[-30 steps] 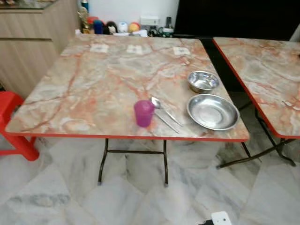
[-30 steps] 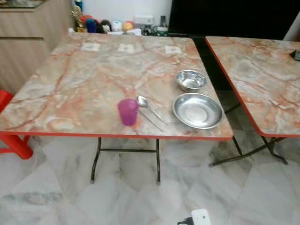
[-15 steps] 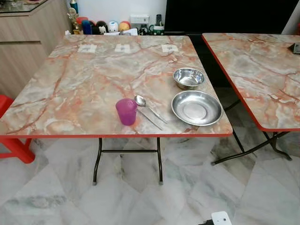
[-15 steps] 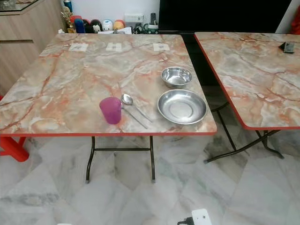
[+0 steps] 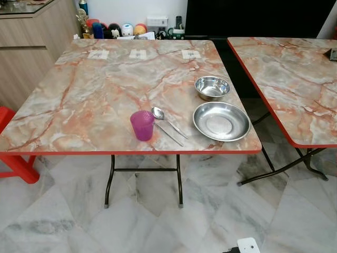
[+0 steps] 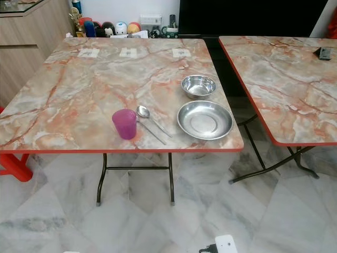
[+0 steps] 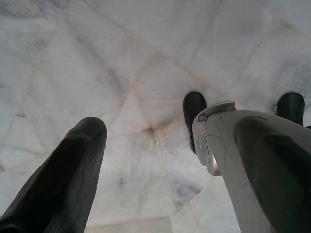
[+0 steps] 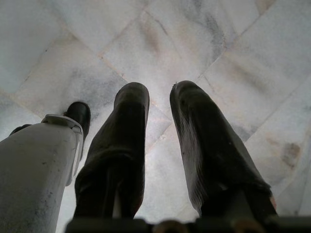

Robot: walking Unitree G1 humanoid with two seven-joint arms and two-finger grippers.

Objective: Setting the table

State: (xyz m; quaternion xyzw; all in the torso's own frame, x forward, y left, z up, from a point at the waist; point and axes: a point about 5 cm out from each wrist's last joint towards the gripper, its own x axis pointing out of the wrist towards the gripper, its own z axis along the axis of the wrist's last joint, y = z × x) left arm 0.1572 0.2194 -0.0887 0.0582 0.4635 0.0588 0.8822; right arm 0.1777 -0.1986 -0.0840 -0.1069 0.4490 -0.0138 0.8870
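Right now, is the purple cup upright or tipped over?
Upright. The purple cup stands on its base on the table, open mouth upward, beside the spoon.

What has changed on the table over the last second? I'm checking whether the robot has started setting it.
Nothing on the table moved. The whole picture slid between a second ago and half a second ago, which is the camera turning, and has held since. The purple cup, spoon, bowl and plate lie as before. Both grippers hang over the floor, left and right, holding nothing.
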